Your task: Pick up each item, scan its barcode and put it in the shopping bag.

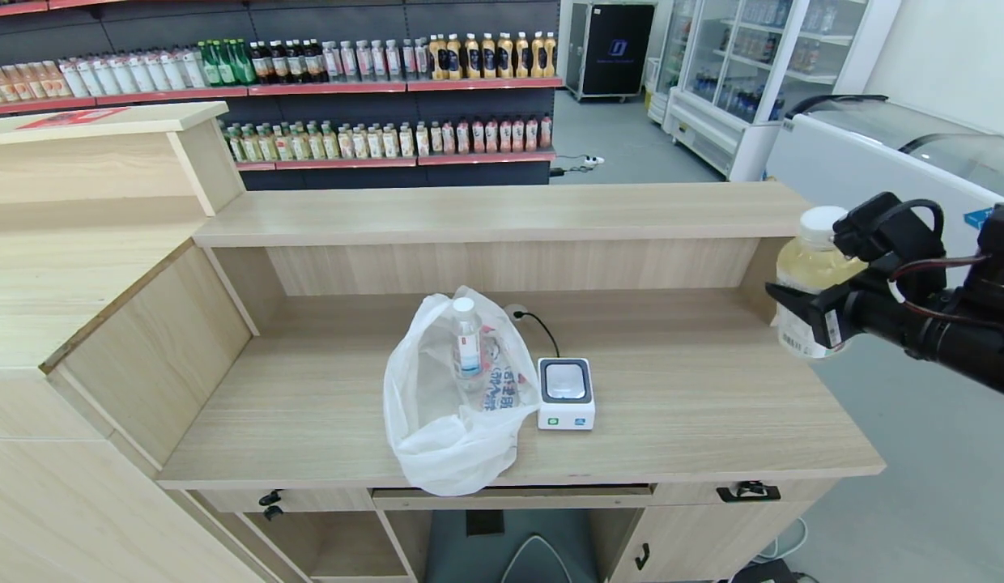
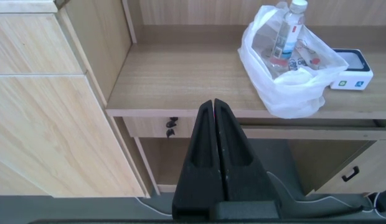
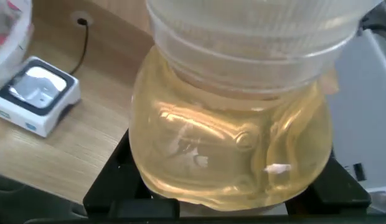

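A bottle of pale yellow drink (image 1: 803,275) is pinched in the right claw (image 1: 838,275), in the air at the right end of the counter (image 1: 696,389). Well apart, mid-counter, the scanner (image 1: 565,393) sits just beside the white shopping bag (image 1: 437,429), which holds a clear bottle (image 1: 467,340). The left claw (image 2: 213,109) is pressed together, out in front of the counter.

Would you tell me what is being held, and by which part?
The right gripper holds the yellow drink bottle around its lower body; the left gripper holds nothing.
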{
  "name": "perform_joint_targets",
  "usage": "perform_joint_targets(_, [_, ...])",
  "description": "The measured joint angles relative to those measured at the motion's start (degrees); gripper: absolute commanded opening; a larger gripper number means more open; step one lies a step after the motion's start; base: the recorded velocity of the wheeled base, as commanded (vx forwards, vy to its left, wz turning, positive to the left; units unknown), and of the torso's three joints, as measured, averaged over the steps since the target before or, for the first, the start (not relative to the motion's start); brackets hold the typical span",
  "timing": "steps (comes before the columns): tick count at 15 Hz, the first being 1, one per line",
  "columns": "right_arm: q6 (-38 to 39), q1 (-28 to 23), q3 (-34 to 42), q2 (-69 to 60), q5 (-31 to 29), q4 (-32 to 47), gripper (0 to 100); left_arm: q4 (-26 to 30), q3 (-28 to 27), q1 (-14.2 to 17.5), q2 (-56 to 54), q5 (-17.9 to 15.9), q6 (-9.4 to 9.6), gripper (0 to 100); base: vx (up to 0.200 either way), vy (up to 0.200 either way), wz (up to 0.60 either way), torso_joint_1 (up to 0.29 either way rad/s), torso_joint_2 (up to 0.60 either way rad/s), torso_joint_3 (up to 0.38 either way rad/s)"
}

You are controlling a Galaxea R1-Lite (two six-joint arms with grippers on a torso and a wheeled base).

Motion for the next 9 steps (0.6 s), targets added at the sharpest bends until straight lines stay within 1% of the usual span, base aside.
perform_joint_targets(2, [-7.14,-2.55,0.17,1.16,0.68,-0.38,0,0.0,0.0,0.0,0.0,0.0,0.0,0,0.0,0.0,0.6,0.007,0.0,0.0])
perform_joint_targets(4, [-11.41,-4.74,0.74,2.24,2.38,-0.73,0,0.0,0.0,0.05,0.0,0.0,-0.02,0,0.0,0.0,0.6,0.005,0.0,0.002])
perform_joint_targets(7, [-13.68,-6.5,1.58,4.63,3.45,-7.72,0,0.0,0.0,0.0,0.0,0.0,0.0,0,0.0,0.0,0.6,0.002,0.01,0.002])
perform_joint_targets(9, [-17.81,-6.74,1.77,6.73,7.23,-11.43,0,0.02,0.0,0.05,-0.02,0.0,-0.02,0,0.0,0.0,0.6,0.005,0.0,0.002])
